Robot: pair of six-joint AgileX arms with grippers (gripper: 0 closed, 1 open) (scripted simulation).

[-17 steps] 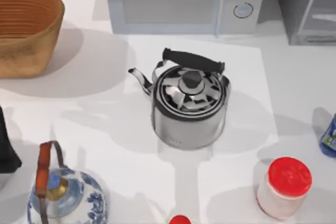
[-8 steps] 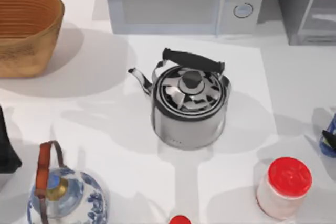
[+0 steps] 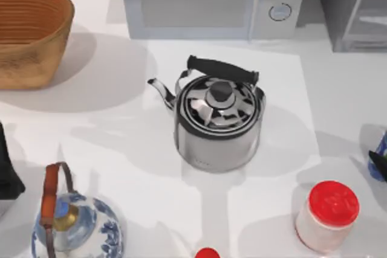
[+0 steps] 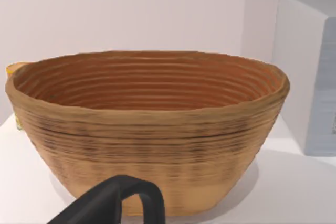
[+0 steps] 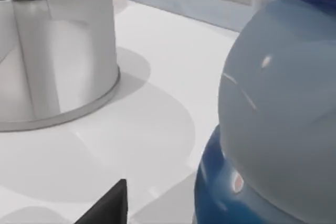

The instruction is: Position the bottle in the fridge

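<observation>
- The tabletop (image 3: 91, 119) carries everything: white, with the light grey microwave (image 3: 211, 1) along its far edge and the fridge (image 3: 354, 7) in the far right corner, only partly in the top view
- A woven basket (image 3: 30, 31) sits at the far left, just ahead of the left end effector (image 4: 113, 203), which is parked at the tabletop's left edge; whether its fingers are spread or closed I cannot tell
- The steel kettle (image 3: 219, 122) stands upright in the middle, well apart from the bottle
- A white jar with a red lid (image 3: 329, 216) stands near the front right, close to the bottle but not touching it
- The bottle (image 3: 381, 161) stands at the right edge, between the jar and the fridge; in the right wrist view its blue body (image 5: 273, 129) looms very close
- The right end effector (image 3: 378, 162) sits right at the bottle, a dark finger (image 5: 107, 205) low beside it; I cannot tell how wide it is set or whether it grips
- The bottle appears upright, its long axis vertical, and the right arm is by far the nearer; the fridge lies beyond it toward the far edge
</observation>
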